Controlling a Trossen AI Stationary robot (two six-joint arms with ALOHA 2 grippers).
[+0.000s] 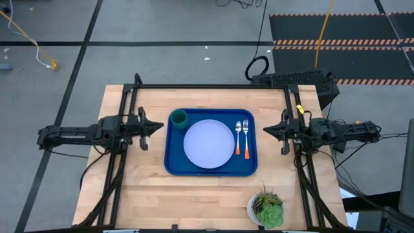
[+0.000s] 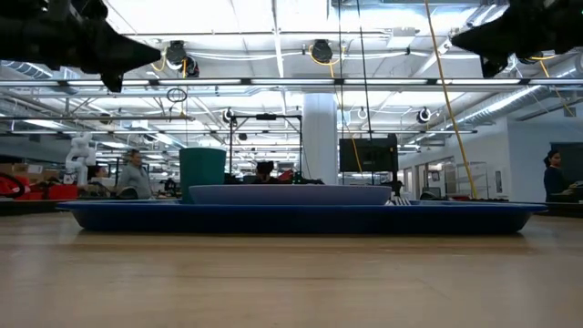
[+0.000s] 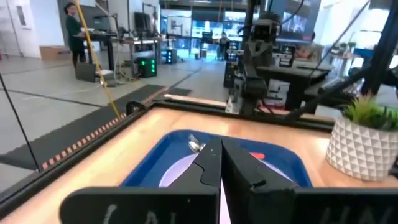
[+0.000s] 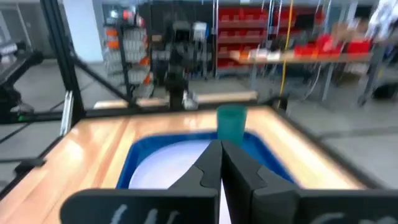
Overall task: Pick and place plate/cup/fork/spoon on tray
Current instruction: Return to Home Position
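The blue tray (image 1: 174,165) lies in the middle of the table. On it rest the pale plate (image 1: 209,144), the dark green cup (image 1: 178,118) at its far left corner, and the spoon (image 1: 238,137) and fork (image 1: 246,138) with orange handles along its right side. My left gripper (image 1: 160,126) hovers shut at the tray's left, pointing level toward it. My right gripper (image 1: 265,131) hovers shut at the tray's right, also level. Neither touches anything. In the low view both hang high above the tray (image 2: 291,217).
A white pot with a green plant (image 1: 266,208) stands near the table's near right corner. Black frame bars run along the table's far edge and both sides. Bare wood lies in front of the tray. People stand in the room beyond.
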